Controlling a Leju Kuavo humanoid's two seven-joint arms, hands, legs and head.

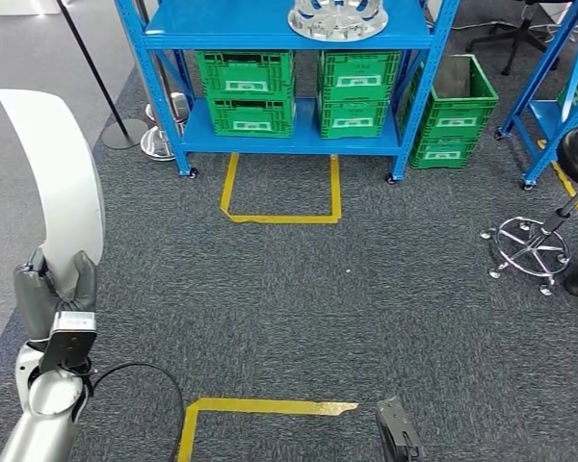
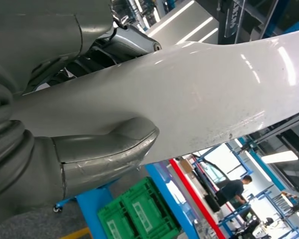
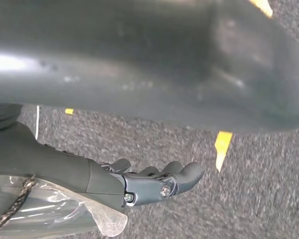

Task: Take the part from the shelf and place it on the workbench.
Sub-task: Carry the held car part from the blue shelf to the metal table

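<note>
Up top in the head view stands a blue shelf with green crates on its lower level and a silver wheel rim on the upper board, grey carpet with yellow tape below. At left, a curved white panel, the part, rises upright, gripped at its lower end by the left hand. Low in the frame, the right hand hangs with fingers loosely extended, holding nothing.

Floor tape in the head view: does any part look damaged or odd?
Yes. The near yellow tape outline has a ragged, torn right end and stops short, while the far outline by the blue shelf looks intact.
</note>
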